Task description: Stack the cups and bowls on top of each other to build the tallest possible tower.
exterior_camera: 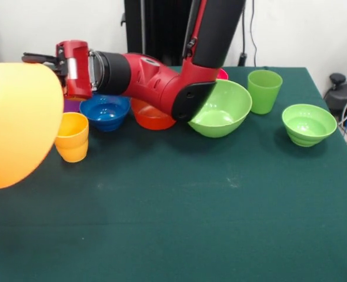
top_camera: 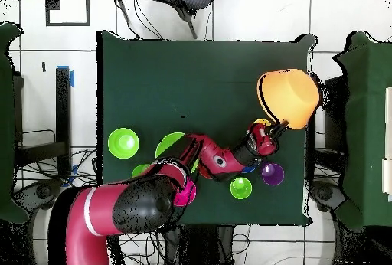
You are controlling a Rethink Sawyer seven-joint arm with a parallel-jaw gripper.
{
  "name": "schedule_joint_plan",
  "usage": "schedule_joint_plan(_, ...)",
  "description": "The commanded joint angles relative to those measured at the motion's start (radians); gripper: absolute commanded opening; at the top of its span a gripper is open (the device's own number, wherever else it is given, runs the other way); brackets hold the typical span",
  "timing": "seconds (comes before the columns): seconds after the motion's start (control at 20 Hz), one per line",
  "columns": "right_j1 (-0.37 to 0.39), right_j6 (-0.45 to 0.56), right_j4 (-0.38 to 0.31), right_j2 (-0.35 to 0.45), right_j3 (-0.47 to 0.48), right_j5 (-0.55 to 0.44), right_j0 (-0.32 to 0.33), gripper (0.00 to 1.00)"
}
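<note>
My gripper reaches far left in the front view and is shut on the rim of the huge orange bowl, which hangs tilted above the table; both also show in the overhead view, the gripper and the bowl. Below the arm stand a yellow cup, a mostly hidden purple cup, a blue bowl and a red-orange bowl. To the right are the large light green bowl, a light green cup and a small green bowl. The pink bowl peeks out behind the arm. No tower stands.
The green table has its near half free of objects. In the overhead view the purple cup and a second light green cup stand near the robot's side. Cables and other tables surround the table.
</note>
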State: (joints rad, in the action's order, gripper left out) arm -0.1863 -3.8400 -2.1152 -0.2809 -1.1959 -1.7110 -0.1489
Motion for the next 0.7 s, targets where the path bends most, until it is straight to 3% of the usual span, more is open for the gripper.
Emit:
schedule_joint_plan(0.05,-0.080,-0.114,0.094,0.168,0.129,0.048,0.024,0.00)
schedule_joint_plan(0.7,-0.104,-0.151,0.187,0.177,0.144,0.126,0.044,0.00)
